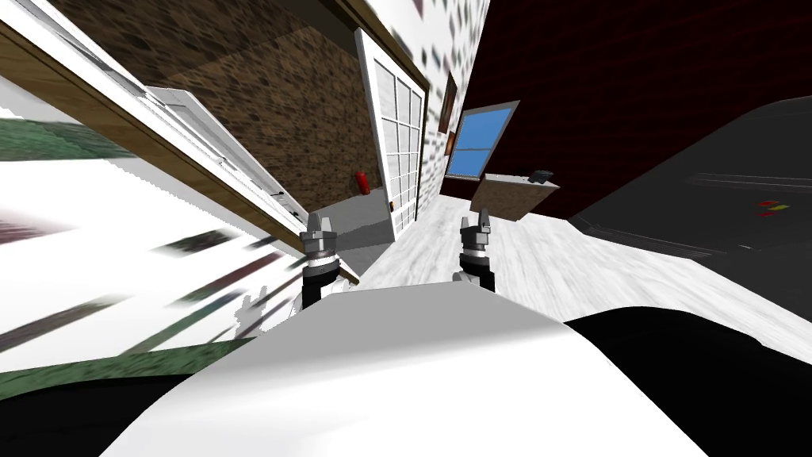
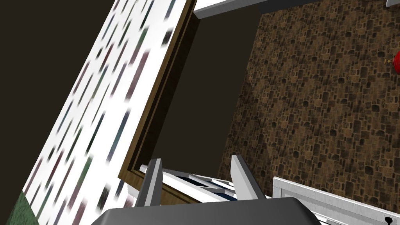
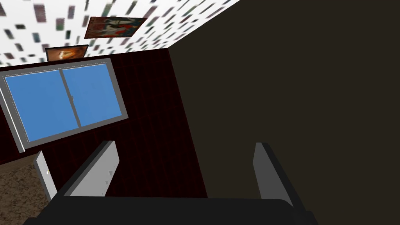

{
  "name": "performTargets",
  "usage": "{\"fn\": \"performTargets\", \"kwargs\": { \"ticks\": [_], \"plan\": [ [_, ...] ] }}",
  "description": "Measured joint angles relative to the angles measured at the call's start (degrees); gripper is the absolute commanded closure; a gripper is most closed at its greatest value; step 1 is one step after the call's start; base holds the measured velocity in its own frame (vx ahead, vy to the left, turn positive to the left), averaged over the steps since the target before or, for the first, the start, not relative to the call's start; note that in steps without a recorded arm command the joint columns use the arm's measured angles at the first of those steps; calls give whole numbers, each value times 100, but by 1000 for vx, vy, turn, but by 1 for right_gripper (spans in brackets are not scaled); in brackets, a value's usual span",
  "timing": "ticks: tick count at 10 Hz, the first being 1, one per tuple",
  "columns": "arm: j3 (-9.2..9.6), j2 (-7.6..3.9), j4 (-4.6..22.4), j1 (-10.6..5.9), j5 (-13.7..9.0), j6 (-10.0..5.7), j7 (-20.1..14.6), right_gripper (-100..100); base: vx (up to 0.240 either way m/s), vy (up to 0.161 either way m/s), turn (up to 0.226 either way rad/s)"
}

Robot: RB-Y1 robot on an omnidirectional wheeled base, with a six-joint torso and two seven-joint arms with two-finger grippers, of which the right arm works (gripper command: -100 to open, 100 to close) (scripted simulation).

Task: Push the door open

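Observation:
A white double door with glass panes stands in a brown-framed doorway [image 1: 238, 190]. Its left leaf [image 1: 214, 147] is swung far back into a room with a brown stone-patterned wall [image 1: 301, 103]; the right leaf [image 1: 400, 151] stands at an angle on the opening's other side. My left gripper [image 1: 319, 224] is open and empty, close beside the doorway frame. In the left wrist view the left gripper [image 2: 197, 179] points at the white door leaf [image 2: 332, 199] and the doorway frame [image 2: 164, 97]. My right gripper [image 1: 476, 222] hangs open over the pale floor, right of the doorway; its fingers [image 3: 97, 172] hold nothing.
A red object [image 1: 362, 182] stands on the floor past the doorway. A brown cabinet [image 1: 511, 200] with a dark item [image 1: 541, 175] sits below a blue window [image 1: 480, 141]. A big dark piece of furniture [image 1: 714, 206] fills the right. A patterned white wall [image 1: 95, 238] runs close on the left.

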Motion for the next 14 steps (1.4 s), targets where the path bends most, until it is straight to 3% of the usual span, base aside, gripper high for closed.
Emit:
{"fn": "performTargets", "kwargs": {
  "ticks": [8,14],
  "plan": [
    [-50,-169,402,-56,-875,656,338,-100,84,1,37],
    [-17,-223,831,-117,-1619,1182,695,-100,90,-8,43]
  ]
}}
